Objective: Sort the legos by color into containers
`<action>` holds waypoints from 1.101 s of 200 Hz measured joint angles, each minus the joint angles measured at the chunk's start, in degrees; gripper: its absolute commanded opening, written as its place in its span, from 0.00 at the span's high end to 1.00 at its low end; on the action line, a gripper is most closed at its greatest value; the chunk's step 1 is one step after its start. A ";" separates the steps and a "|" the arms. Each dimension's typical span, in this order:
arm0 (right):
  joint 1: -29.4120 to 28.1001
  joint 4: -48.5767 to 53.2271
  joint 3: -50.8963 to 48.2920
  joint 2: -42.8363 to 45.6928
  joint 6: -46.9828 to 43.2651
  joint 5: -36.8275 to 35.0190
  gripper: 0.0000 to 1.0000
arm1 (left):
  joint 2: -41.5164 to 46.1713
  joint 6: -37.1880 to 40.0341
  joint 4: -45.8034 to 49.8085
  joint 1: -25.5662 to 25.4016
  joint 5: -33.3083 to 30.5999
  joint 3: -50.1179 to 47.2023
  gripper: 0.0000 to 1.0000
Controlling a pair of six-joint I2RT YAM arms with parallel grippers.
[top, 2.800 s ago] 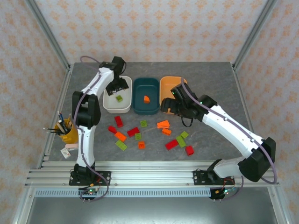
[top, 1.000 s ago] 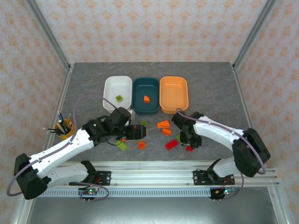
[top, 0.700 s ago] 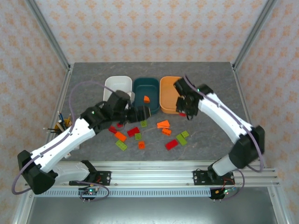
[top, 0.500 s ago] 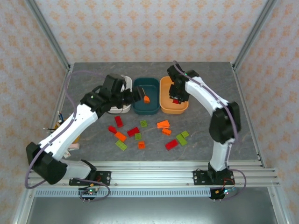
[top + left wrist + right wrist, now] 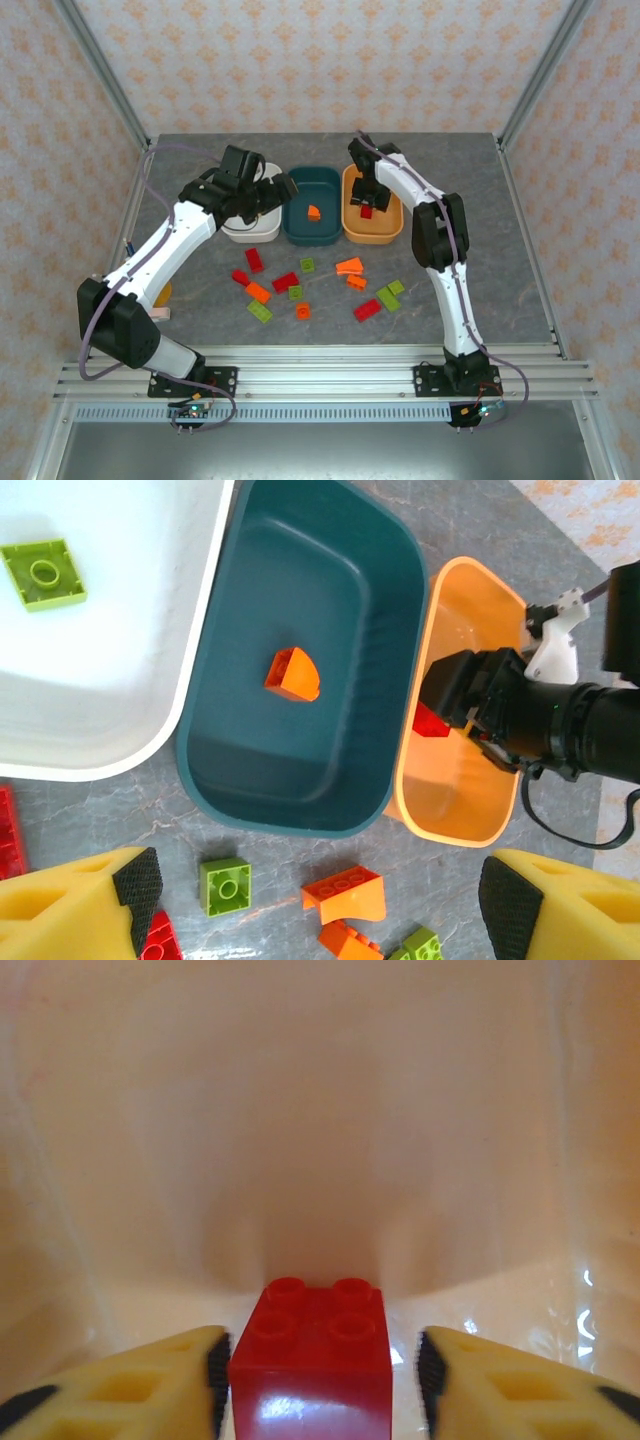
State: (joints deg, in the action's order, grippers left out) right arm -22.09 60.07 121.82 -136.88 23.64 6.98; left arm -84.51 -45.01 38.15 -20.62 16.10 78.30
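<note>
— What was the right gripper doing?

— Its jaws stood parted around a red brick. The pad on the left of the wrist view seemed to touch the brick, but a gap showed at the pad on the right, so nothing was clamped. Fingers and brick sat inside the orange tub, right of centre in the upper part of the top view.

— And the left gripper?

— Wide open, with nothing between its fingers. In the top view it hung where the white tub and the teal tub met, left of centre.

— What lay in those two?

— One lime brick in the white tub, at the upper left of the left wrist view. One orange rounded brick lay mid-floor in the teal tub.

— The others?

— The loose legos, red, orange and lime, lay scattered on the grey table below the tubs, in the middle of the top view.
</note>
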 measured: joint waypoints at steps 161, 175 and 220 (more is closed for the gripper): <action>-23.65 -20.59 -54.05 64.46 -3.72 1.57 0.41 | 19.93 2.45 19.34 0.92 -6.69 -13.46 0.18; -27.15 -21.18 -58.93 66.58 -2.86 1.25 0.41 | 22.51 1.75 19.76 0.92 -6.43 -16.46 0.20; -30.64 -22.95 -61.16 67.06 -2.27 0.02 0.41 | 25.86 -1.62 19.93 0.90 -4.90 -23.45 0.32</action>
State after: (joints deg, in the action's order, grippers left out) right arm -52.73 37.12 60.66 -69.82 21.37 7.01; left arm -58.65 -46.63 58.08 -19.73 11.20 54.85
